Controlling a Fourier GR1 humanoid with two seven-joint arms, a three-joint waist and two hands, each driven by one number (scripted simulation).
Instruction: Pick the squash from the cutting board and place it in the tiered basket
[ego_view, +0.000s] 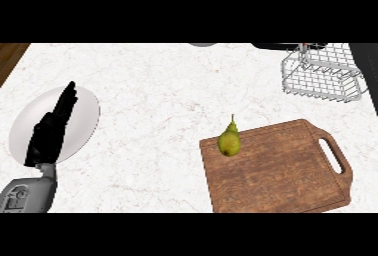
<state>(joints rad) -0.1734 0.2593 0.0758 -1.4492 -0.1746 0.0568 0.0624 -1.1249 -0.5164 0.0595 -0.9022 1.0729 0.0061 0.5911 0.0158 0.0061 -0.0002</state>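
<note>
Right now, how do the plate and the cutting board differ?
The plate is white and round; the cutting board is brown wood, roughly square, with a handle slot. The plate lies at the left, the cutting board at the right. The open left robot hand shows over the plate, while the cutting board bears the squash near its far left corner. Both lie flat on the counter.

Bright, even, diffuse light
</note>
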